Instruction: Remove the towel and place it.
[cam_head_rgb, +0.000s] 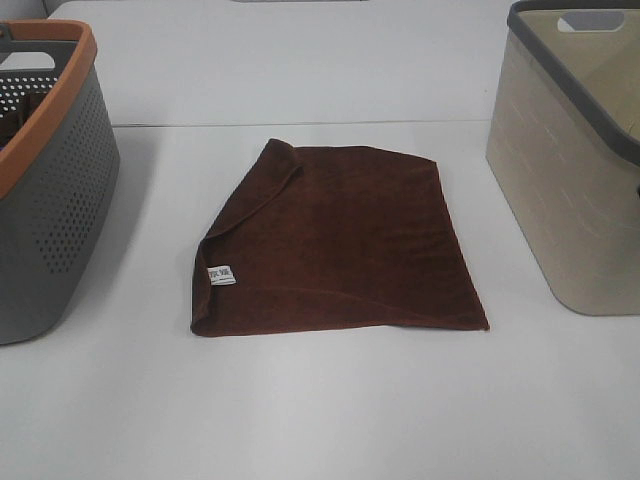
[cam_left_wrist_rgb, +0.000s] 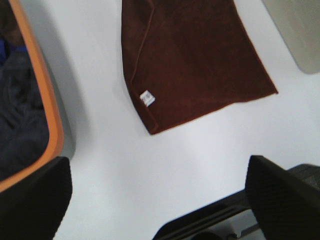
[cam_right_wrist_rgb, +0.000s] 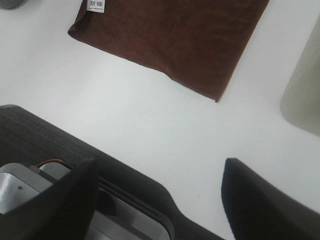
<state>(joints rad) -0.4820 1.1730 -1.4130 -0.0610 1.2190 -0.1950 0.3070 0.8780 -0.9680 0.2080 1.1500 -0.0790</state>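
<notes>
The towel (cam_head_rgb: 340, 240) is a dark reddish-brown cloth lying folded flat on the white table (cam_head_rgb: 330, 400) between two baskets, with its small white tag (cam_head_rgb: 221, 275) at the front left hem. It also shows in the left wrist view (cam_left_wrist_rgb: 190, 60) and the right wrist view (cam_right_wrist_rgb: 175, 35). My left gripper (cam_left_wrist_rgb: 157, 200) is open and empty, held above the table in front of the towel's left side. My right gripper (cam_right_wrist_rgb: 160, 200) is open and empty, above the table in front of the towel's right corner. Neither gripper touches the towel, and neither shows in the exterior view.
A grey perforated basket with an orange rim (cam_head_rgb: 50, 200) stands left of the towel, with dark cloth inside (cam_left_wrist_rgb: 20, 115). A beige basket with a grey rim (cam_head_rgb: 570, 180) stands right of it. A dark edge (cam_right_wrist_rgb: 45, 140) lies under the right gripper.
</notes>
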